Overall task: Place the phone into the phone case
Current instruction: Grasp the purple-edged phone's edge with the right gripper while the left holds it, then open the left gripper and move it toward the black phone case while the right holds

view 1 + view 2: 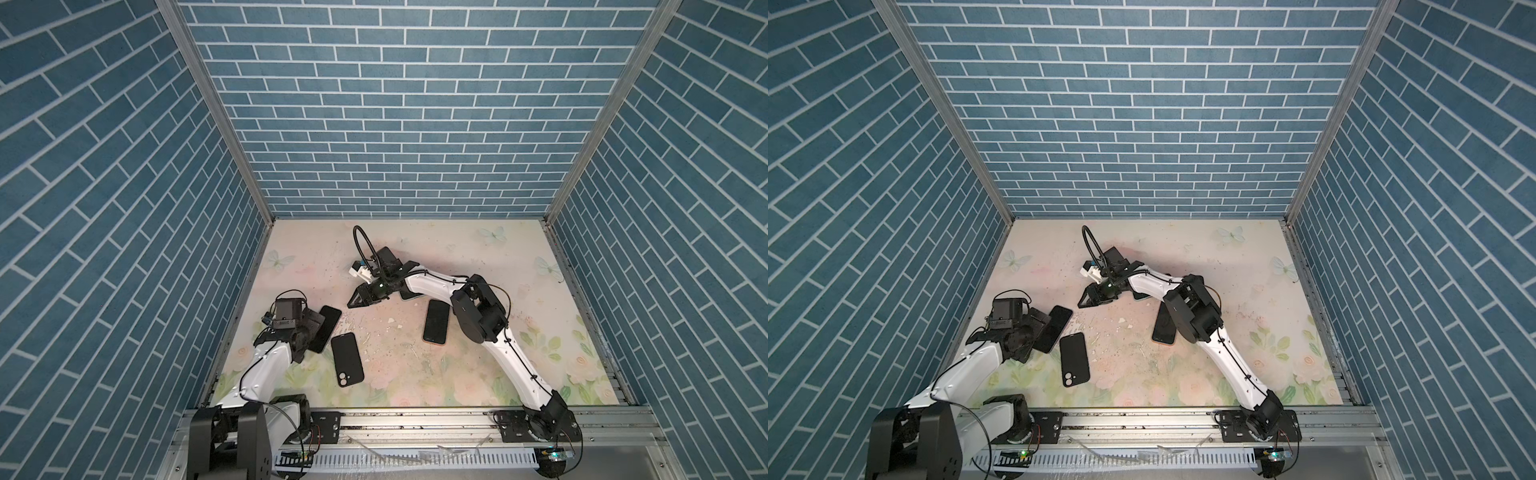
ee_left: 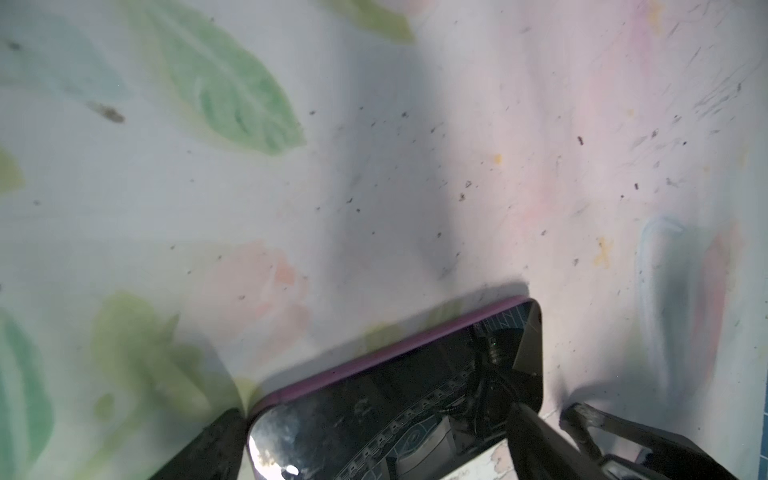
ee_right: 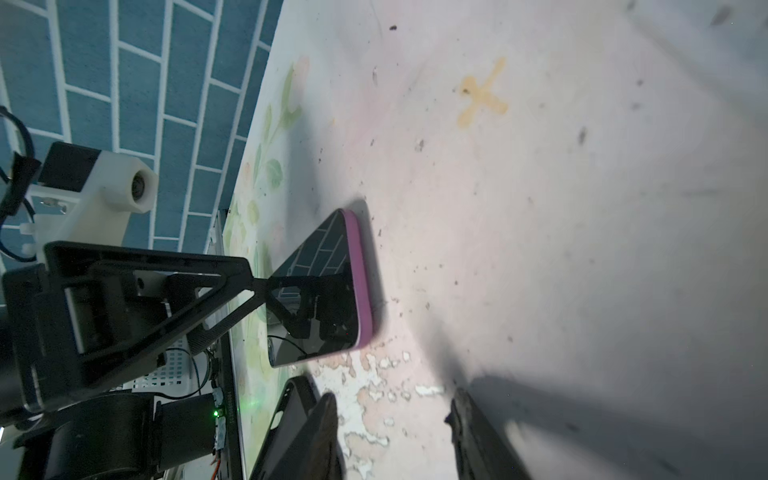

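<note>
Straddling the phone (image 2: 395, 395) with the left gripper (image 2: 378, 415) spread wide, no clamp visible, phone case (image 1: 347, 359) near but outside those jaws. Right gripper (image 3: 395, 436) half apart, holding nothing. Likely stiff, slick, breakable: pinch across the long edges.

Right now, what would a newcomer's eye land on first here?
The left gripper, jaws spread wide over a purple-edged phone at the left of the table. Just right of it lies the black phone case, camera cutout toward the near edge. The right gripper hovers open and empty mid-table.
</note>
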{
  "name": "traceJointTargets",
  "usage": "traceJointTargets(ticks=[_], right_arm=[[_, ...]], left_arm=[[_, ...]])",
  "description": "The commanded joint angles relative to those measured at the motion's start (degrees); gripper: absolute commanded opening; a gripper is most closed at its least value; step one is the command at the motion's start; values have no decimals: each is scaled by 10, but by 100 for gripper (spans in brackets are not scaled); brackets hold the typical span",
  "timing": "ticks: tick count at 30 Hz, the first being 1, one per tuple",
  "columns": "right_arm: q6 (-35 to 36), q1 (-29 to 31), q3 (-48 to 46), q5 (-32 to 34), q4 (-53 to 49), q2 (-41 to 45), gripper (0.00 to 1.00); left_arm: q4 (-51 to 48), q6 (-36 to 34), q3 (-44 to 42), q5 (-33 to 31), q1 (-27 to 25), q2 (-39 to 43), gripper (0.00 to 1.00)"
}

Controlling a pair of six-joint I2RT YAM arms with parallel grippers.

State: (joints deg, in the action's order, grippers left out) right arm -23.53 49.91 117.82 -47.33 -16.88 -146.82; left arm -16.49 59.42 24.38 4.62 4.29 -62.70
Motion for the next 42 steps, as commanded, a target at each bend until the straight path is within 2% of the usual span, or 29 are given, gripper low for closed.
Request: traceJointTargets(ticks=[1,7,15,21,28,36,42], right_arm=[[-24,11,26,-14,6,-39,46],[-31,18,67,-31,-7,-70,46],[-9,18,49,-65,-13,-53,46],[-28,16,-2,-115,66,-20,45],[-118,-1,-100,-139,251,35,36],[-124,-2,-104,-138,260,38,24],[-133,-3,-103,-136,271,39,21]], left_arm=[[-10,-14,-30,27,5,-50,99],[9,-40,-6,38,5,-102,100],[49,-47,-3,70,5,-133,99],[70,-52,0,89,5,-159,100],[85,-57,8,104,5,-180,100],[92,-62,19,111,3,-177,100],[102,-62,23,124,-2,-184,100]])
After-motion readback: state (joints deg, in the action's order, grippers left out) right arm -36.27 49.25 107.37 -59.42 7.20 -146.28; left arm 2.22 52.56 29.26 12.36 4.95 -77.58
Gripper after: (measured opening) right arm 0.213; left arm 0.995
